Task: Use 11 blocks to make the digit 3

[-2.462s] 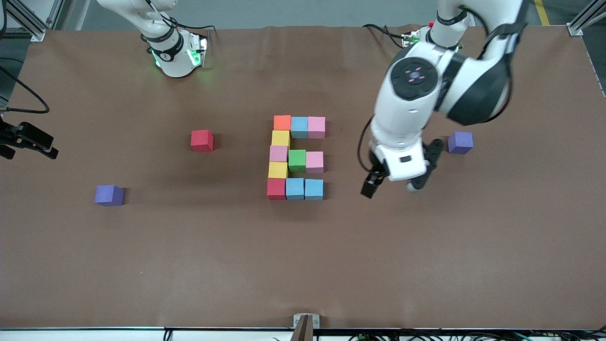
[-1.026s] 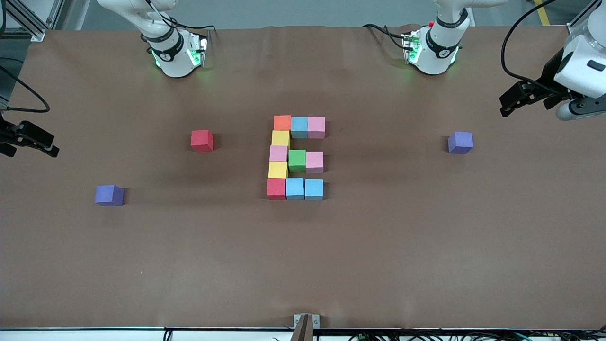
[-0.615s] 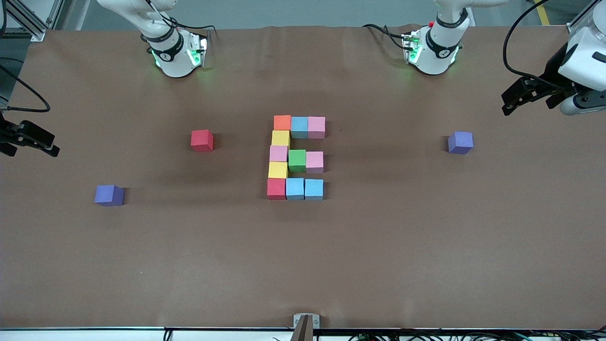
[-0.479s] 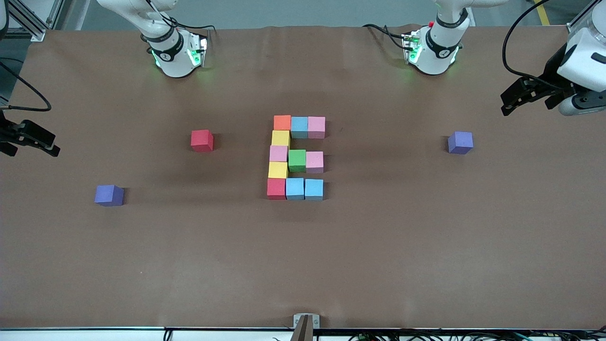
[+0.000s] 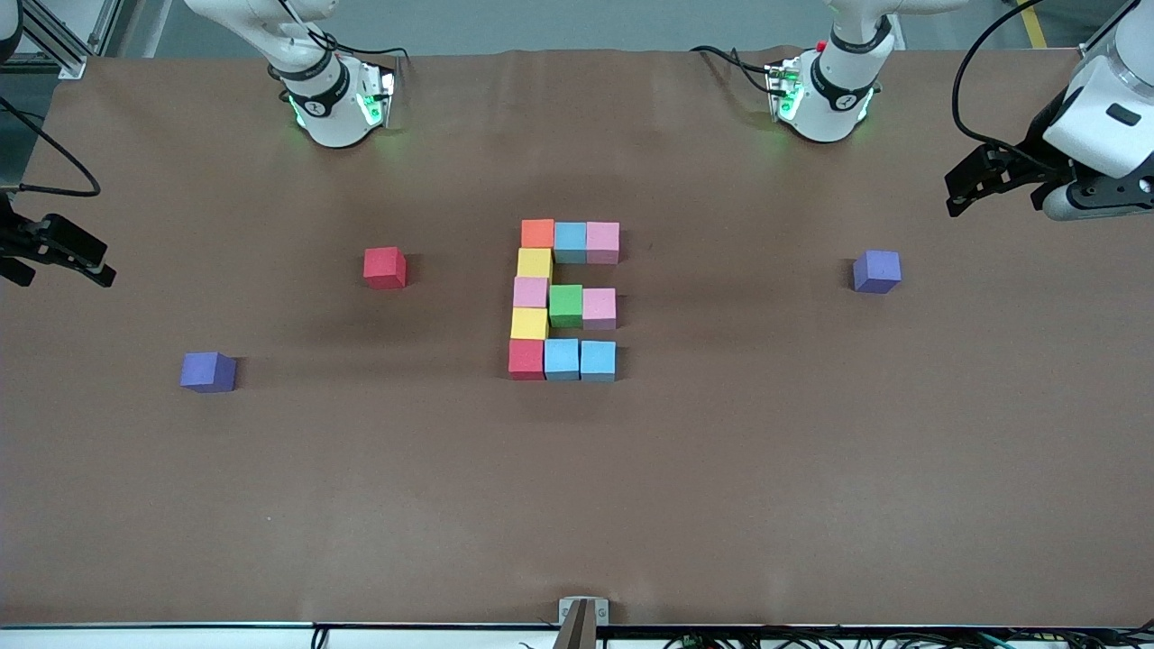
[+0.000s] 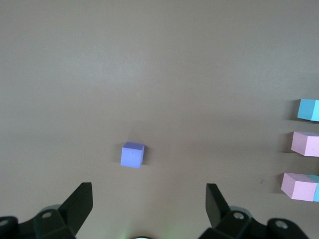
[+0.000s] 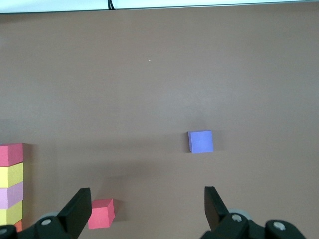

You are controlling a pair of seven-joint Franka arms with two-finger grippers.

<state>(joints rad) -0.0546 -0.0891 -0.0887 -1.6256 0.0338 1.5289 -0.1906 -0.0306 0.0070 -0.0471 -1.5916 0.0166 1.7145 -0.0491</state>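
Note:
The blocks form the digit 3 [image 5: 563,300] at mid-table, an "E" shape of touching cubes. Its top row is orange [image 5: 537,233], light blue [image 5: 570,241] and pink [image 5: 602,242]. Green [image 5: 565,305] and pink [image 5: 599,307] make the middle bar; red [image 5: 526,358] and two light blue cubes [image 5: 579,359] form the row nearest the camera. My left gripper [image 5: 1001,191] hangs open and empty over the left arm's end of the table. My right gripper [image 5: 56,269] hangs open and empty at the right arm's end. In the wrist views the left gripper [image 6: 148,205] and right gripper [image 7: 148,206] hold nothing.
A loose red cube [image 5: 385,267] [image 7: 101,213] lies apart from the figure, toward the right arm's end. One purple cube [image 5: 208,370] [image 7: 201,141] sits nearer the camera on that side. The other purple cube [image 5: 876,270] [image 6: 132,155] sits toward the left arm's end.
The left arm has pulled away from beside the figure, up and out to its own end of the table. Over the last second both grippers only drift slightly. No cube has moved.

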